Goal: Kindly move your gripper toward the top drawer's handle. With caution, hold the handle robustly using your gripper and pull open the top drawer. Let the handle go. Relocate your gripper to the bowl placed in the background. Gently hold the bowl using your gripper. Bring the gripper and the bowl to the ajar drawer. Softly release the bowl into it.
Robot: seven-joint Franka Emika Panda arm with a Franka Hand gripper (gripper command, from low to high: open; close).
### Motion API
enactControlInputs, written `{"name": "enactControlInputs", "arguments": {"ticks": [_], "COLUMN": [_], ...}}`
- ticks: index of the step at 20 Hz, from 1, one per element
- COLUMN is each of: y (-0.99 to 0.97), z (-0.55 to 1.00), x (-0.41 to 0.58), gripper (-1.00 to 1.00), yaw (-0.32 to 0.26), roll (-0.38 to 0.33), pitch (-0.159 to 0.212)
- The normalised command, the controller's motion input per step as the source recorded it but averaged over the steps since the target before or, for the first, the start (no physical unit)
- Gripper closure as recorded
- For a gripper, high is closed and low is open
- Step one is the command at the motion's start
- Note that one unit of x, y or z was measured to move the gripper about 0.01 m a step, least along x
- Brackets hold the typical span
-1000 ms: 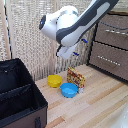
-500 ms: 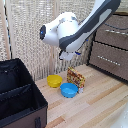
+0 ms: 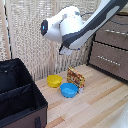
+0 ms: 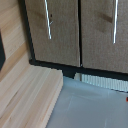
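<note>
Small, round, shallow yellow bowl (image 3: 54, 80) on the light wooden table (image 3: 95, 105), touching blue bowl (image 3: 69, 90), left of dark-brown drawers with slim silver handle (image 3: 108, 59). End effector visible; open.

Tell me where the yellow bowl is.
In the exterior view the yellow bowl sits on the wooden table, left of the snack bag and just behind the blue bowl.

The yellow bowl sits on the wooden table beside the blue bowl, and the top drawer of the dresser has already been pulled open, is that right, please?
Not quite: the top drawer is shut, flush with the dresser front in the exterior view. The rest holds: the yellow bowl sits on the wooden table beside the blue bowl.
</note>
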Motion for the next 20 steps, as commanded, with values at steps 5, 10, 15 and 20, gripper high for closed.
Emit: {"name": "enactControlInputs", "arguments": {"ticks": [5,10,15,20], "y": [-0.68,-0.78,-0.8,-0.78], "z": [0.3,0.25,0.19,0.05], "x": [-0.079,-0.038,-0.014,0.0], "gripper": [-1.0,-1.0,-1.0,-1.0], "yaw": [0.108,0.042,0.038,0.043], "roll": [-0.094,-0.134,-0.136,-0.159], "pitch": [0.0,0.003,0.013,0.03]}}
